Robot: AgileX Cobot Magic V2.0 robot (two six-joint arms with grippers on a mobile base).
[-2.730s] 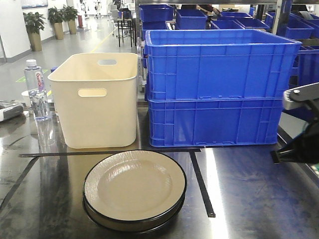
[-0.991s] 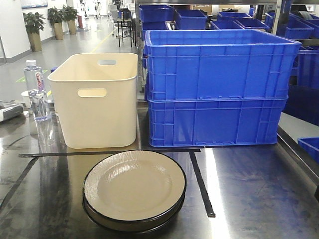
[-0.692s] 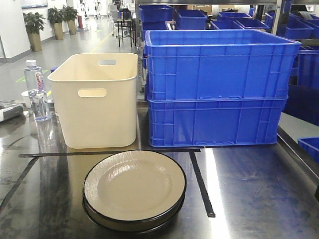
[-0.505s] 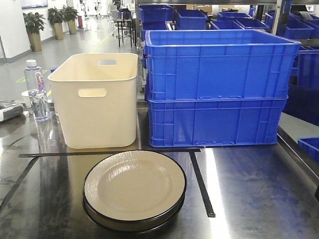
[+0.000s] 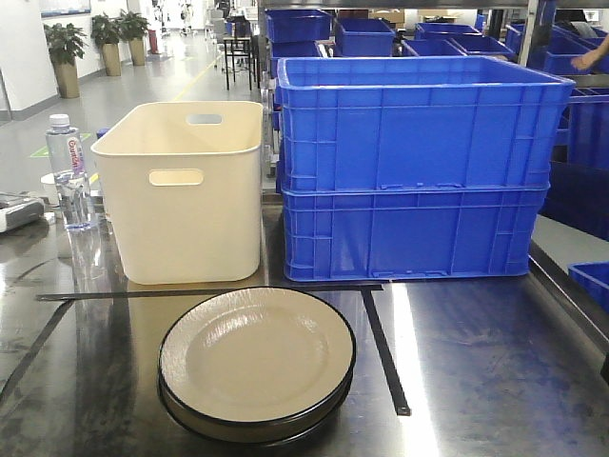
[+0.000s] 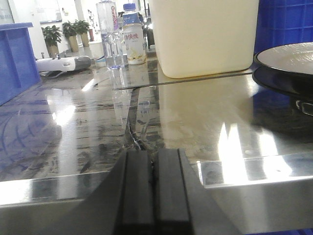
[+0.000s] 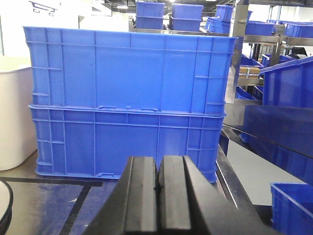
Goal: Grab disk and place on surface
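Observation:
A beige disk with a black rim (image 5: 257,354) lies on top of a second dark-rimmed one on the dark glossy surface (image 5: 485,362), near the front centre. Its edge shows at the right of the left wrist view (image 6: 288,58) and as a sliver at the bottom left of the right wrist view (image 7: 2,208). My left gripper (image 6: 154,152) is shut with nothing in it, low at the table's near edge, left of the disk. My right gripper (image 7: 160,159) is shut and empty, facing the blue crates. Neither gripper shows in the front view.
A cream bin (image 5: 181,190) and two stacked blue crates (image 5: 414,171) stand behind the disks. Water bottles (image 5: 67,171) and a white device (image 6: 61,63) sit at the left. Black tape lines (image 5: 385,352) cross the tabletop. Its right edge drops off near more blue crates (image 5: 590,281).
The right arm, seen at the right edge of the front view 14.6 s ago, has left that view. The disks have not moved.

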